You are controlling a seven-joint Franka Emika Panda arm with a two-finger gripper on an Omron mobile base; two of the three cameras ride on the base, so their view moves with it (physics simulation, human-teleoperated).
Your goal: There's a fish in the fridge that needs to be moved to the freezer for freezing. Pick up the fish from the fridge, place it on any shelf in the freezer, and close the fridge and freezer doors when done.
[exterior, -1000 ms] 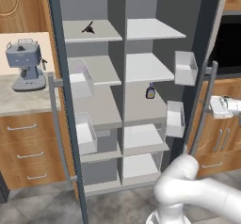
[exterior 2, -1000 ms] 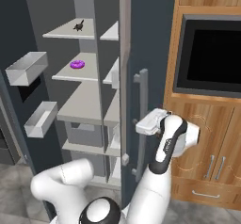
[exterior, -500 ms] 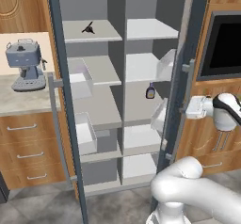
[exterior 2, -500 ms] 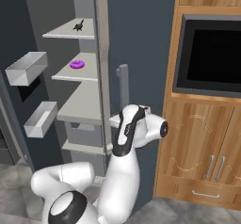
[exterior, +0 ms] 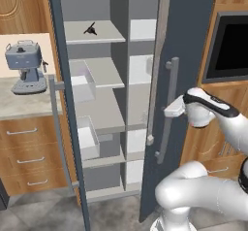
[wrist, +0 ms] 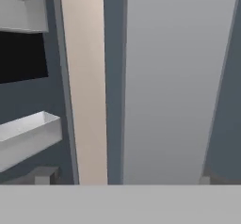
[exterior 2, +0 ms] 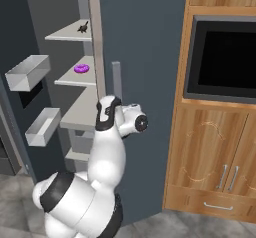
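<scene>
Gripper (exterior: 169,111), jaws spread wide and empty, is around the right door's handle (exterior: 167,111); fish (exterior: 90,29) is lying on the far top-left shelf (exterior: 104,35).

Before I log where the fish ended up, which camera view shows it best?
The left base view: the fish lies dark on the pale top shelf, seen almost head-on with its forked shape readable. The right base view shows it smaller and more side-on, a dark speck near that shelf's edge beside the closing door.
</scene>
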